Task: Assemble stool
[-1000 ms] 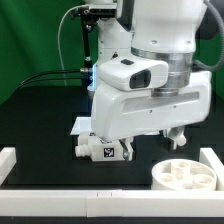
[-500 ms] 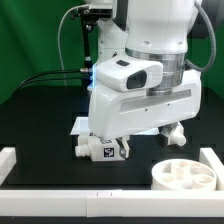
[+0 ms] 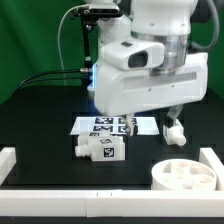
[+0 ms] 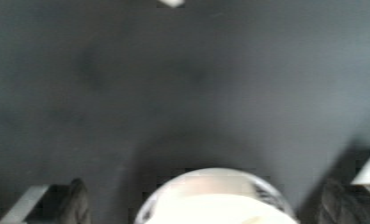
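Our gripper (image 4: 214,192) stands wide and holds nothing; a blurred white rounded part (image 4: 214,207) shows between its fingers (image 4: 57,203), touching neither. On the surface (image 3: 40,120), 2 tagged legs lie near the middle, just in front of the marker board (image 3: 105,125); the seat (image 3: 185,176) sits by the front corner at the exterior view's right. We judge a leg pickup is next: centre over it, close on flat sides, clear of the peg.

Blurred white rounded part (image 4: 214,198) between wide-spread hand fingers (image 4: 57,203), untouched; dark table (image 4: 182,90) beneath.
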{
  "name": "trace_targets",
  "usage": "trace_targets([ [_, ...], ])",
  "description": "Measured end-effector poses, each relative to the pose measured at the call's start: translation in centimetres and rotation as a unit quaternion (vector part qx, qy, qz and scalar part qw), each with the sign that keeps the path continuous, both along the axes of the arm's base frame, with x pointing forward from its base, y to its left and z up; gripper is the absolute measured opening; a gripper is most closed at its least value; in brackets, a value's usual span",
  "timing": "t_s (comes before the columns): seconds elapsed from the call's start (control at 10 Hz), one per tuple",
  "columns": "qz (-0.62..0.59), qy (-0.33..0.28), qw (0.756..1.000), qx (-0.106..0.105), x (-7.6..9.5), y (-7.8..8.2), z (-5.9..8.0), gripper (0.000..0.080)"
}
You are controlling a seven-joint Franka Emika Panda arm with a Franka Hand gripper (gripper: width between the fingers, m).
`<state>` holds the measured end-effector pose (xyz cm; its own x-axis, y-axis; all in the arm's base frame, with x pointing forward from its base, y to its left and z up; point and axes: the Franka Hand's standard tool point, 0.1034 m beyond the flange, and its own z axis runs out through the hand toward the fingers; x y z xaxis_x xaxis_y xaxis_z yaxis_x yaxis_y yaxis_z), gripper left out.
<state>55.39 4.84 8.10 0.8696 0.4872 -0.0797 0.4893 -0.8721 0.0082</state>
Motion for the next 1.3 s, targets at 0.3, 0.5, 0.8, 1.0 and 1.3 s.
trace_targets([
  [0.3,-0.020,0.000,1.000,-0.001,-0.2,0.2,-0.3,0.0648],
  [0.5,-0.073,0.007,0.997,-0.003,-2.9,1.9,0.0,0.0648],
  [0.8,-0.086,0.008,0.996,-0.003,-5.5,3.2,0.2,0.0648],
  [1.0,-0.086,0.009,0.996,-0.003,-5.6,3.3,0.1,0.0648],
  [1.3,-0.152,0.007,0.988,-0.005,-9.2,4.3,-1.6,0.0648],
])
